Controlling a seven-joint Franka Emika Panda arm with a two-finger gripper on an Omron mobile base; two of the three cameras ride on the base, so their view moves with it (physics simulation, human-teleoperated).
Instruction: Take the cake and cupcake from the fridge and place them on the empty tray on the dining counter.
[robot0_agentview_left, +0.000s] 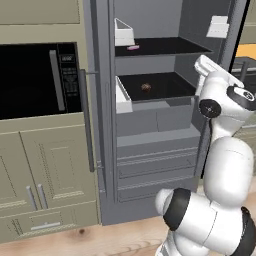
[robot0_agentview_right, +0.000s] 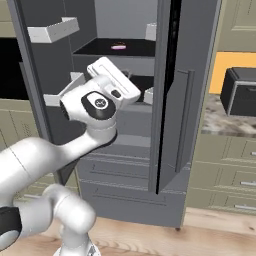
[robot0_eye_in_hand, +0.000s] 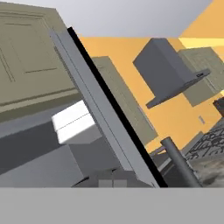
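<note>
The fridge (robot0_agentview_left: 150, 125) stands open in front of me, with black shelves and grey drawers below. On its upper shelf lies the cake (robot0_agentview_left: 133, 47) (robot0_agentview_right: 118, 47), a small flat slice with a pink edge. One shelf lower sits the round dark-brown cupcake (robot0_agentview_left: 145, 87), alone near the middle. My gripper (robot0_agentview_left: 204, 65) (robot0_agentview_right: 107, 67) hovers at the fridge's right side, level with the cupcake shelf and clear of both sweets. Its fingers are hidden behind the white hand, shut and holding nothing. The tray and the dining counter are out of view.
A black microwave (robot0_agentview_left: 30, 80) sits in olive cabinets left of the fridge. The left fridge door's bar handle (robot0_agentview_left: 86, 120) and the right door (robot0_agentview_right: 172, 95) flank the opening. White door bins (robot0_agentview_left: 124, 32) hang on the doors. A dark appliance (robot0_agentview_right: 240, 92) stands on a speckled worktop at the right.
</note>
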